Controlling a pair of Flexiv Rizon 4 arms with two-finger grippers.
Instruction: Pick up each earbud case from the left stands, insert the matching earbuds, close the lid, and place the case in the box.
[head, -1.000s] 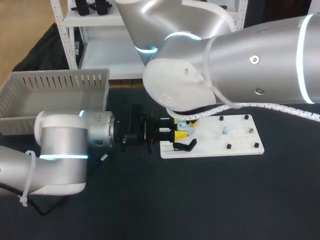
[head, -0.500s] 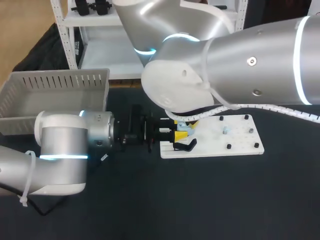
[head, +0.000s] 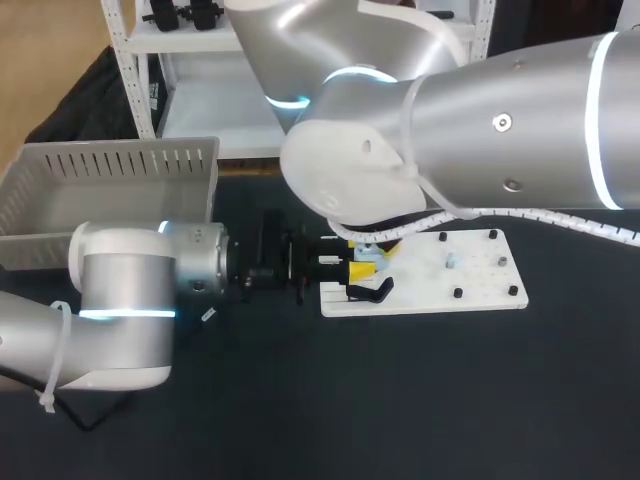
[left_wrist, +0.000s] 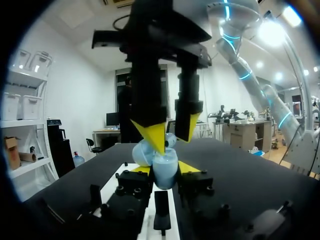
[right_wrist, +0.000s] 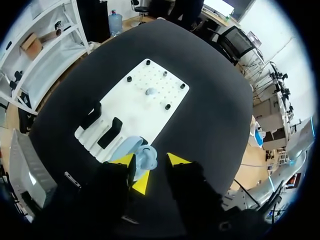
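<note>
Black tabletop (head: 400, 400): at the 9 o'clock end of the white plate (head: 480, 288), left claw (left_wrist: 164, 170) is gripping the open earbud case (right_wrist: 142, 156), right claw (right_wrist: 150, 159) hanging spread above it. Seemingly mid-insertion; next calls for fetching the earbud (head: 452, 262) at 3 o'clock.

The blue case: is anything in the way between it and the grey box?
Yes. The right gripper sits right over the blue case, which the left gripper holds over the left end of the white board. Nothing loose shows on the table between the case and the grey box; only the left arm lies there.
</note>
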